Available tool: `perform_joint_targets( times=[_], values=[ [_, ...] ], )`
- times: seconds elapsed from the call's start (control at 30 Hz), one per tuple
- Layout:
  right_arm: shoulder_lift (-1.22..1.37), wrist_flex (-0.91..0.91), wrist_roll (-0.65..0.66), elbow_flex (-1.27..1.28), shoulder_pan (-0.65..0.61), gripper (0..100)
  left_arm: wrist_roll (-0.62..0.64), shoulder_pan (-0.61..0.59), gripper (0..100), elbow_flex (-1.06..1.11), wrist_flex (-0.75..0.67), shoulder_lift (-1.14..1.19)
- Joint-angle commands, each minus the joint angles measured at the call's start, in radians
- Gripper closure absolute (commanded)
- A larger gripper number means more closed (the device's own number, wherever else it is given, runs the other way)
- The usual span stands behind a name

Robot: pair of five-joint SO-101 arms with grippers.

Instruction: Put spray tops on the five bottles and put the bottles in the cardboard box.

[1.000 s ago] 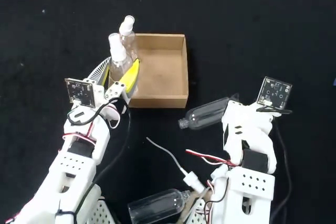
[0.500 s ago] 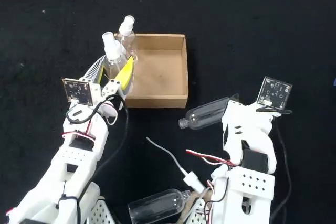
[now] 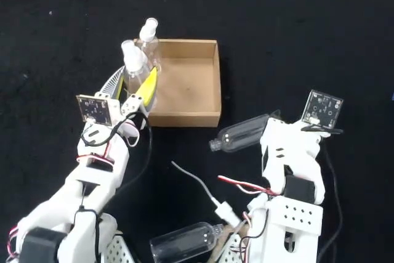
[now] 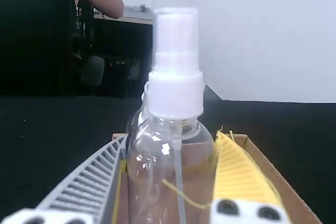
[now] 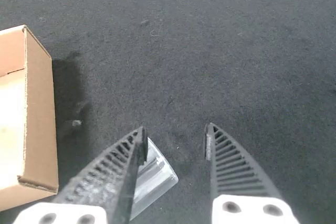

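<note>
Upper left of the high view, the left end effector (image 3: 138,84) grasps a spray-topped bottle (image 3: 135,66) at the box's (image 3: 217,78) left wall. The right end effector (image 5: 175,132) is released.

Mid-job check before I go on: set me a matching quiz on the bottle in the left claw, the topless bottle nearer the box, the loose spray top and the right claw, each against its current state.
Things:
1. capped bottle in the left claw
2. topless bottle nearer the cardboard box
3. loose spray top
4. right claw

States:
A. open, gripping nothing
B. lying on its side, neck uncovered
C. upright, sprayer fitted
D. lying on the black cloth, thin tube trailing

Pairs: 1-C, 2-B, 3-D, 4-A
</note>
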Motion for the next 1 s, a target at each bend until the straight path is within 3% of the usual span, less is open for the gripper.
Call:
perform_joint_targets(
  times=[0.0, 0.33, 0.8, 0.97],
  values=[
    [-0.015, -0.026, 0.002, -0.010, 0.014, 83.2, -0.005, -0.012, 87, -0.013, -0.063, 0.048],
    [-0.015, -0.026, 0.002, -0.010, 0.014, 83.2, -0.006, -0.012, 87, 0.076, -0.173, 0.072],
    [-0.015, -0.026, 0.002, -0.010, 0.014, 83.2, -0.006, -0.010, 87, 0.084, -0.166, 0.075],
    [-0.015, -0.026, 0.002, -0.010, 0.014, 83.2, -0.046, -0.005, 87, 0.074, -0.069, 0.074]
  ],
)
